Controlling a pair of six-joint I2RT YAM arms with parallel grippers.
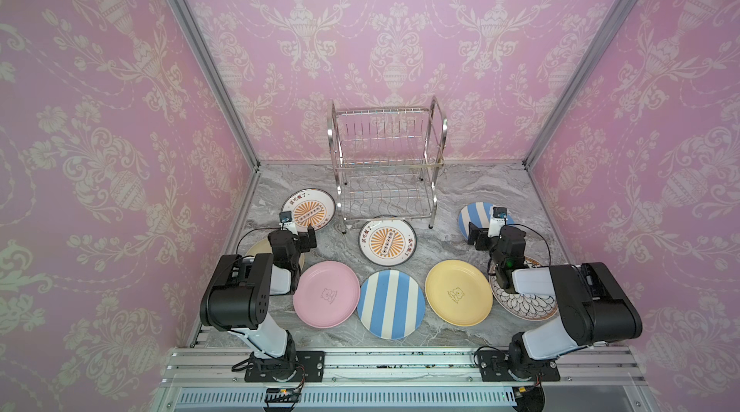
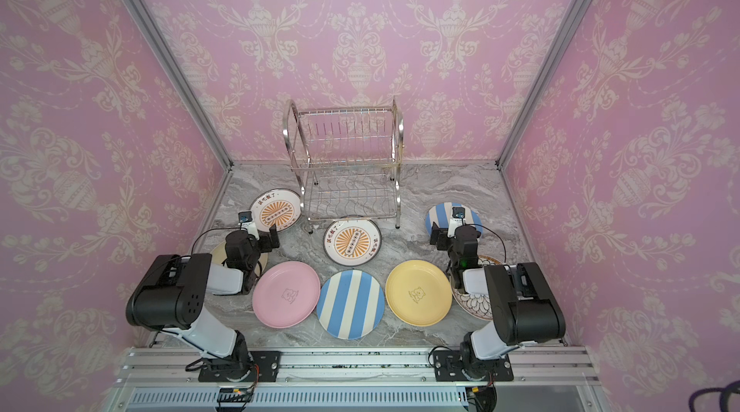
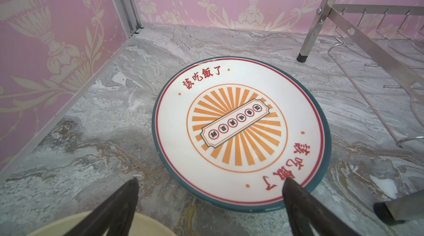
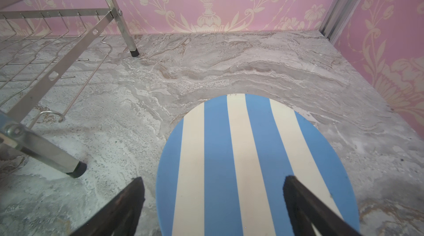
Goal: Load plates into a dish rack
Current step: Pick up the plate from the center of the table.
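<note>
Left gripper (image 3: 211,183) hung, jaws apart, at edge of sunburst plate (image 3: 241,131); right gripper (image 4: 212,181), jaws apart, over striped plate (image 4: 252,166). Other plates (image 1: 326,294) lay flat on table (image 1: 460,189) before dish rack (image 1: 386,165).

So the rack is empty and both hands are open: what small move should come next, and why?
Probably lower the right hand onto the near rim of the blue-striped plate and close on it. The rim sits below its open fingers, the plate lies flat on the table, and the dish rack holds no plates yet.
</note>
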